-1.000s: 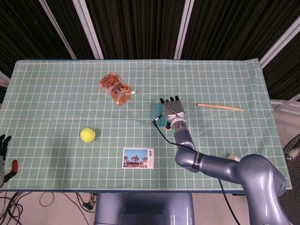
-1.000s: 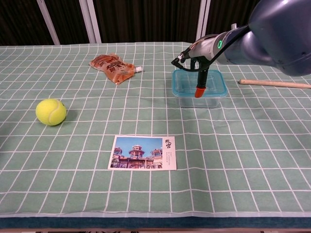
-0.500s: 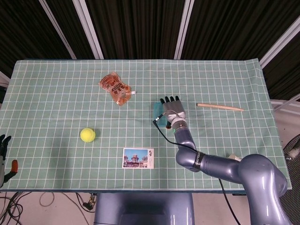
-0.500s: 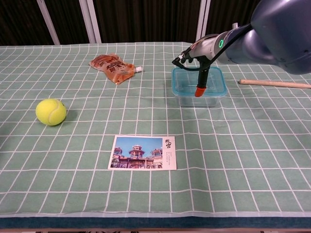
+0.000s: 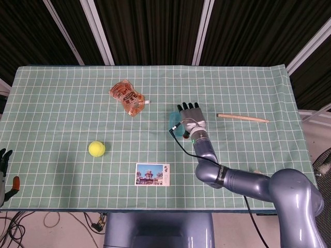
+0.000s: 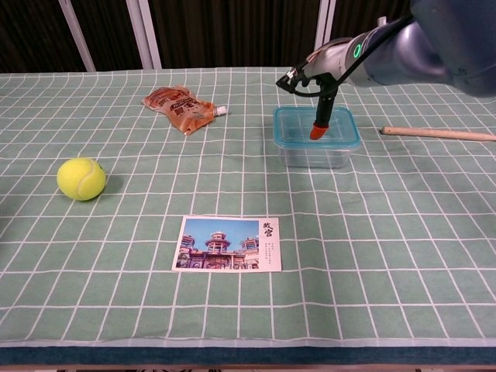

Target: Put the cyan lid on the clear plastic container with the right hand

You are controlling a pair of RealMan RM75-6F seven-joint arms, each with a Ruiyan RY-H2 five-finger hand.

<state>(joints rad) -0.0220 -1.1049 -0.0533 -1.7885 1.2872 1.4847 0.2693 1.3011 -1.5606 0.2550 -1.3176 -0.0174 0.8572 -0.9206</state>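
Nearest, a glossy rectangular postcard of a palace lies flat on the green gridded cloth. Left, a fuzzy yellow tennis ball, round and free to roll. Middle distance: the clear plastic container, rigid, shallow, round-cornered, with the cyan lid lying across its top; whether the lid is snapped down all round cannot be told. Above it the right hand, fingers extended and apart, grasping nothing; one orange-tipped finger points down at the lid, contact unclear. Risk, as I judge it: an off-centre press could tip the lid or slide the light container. Farther: a crinkled orange sauce pouch, soft; a slender wooden stick. The left hand hovers over the table's near left end; its grasp cannot be told.
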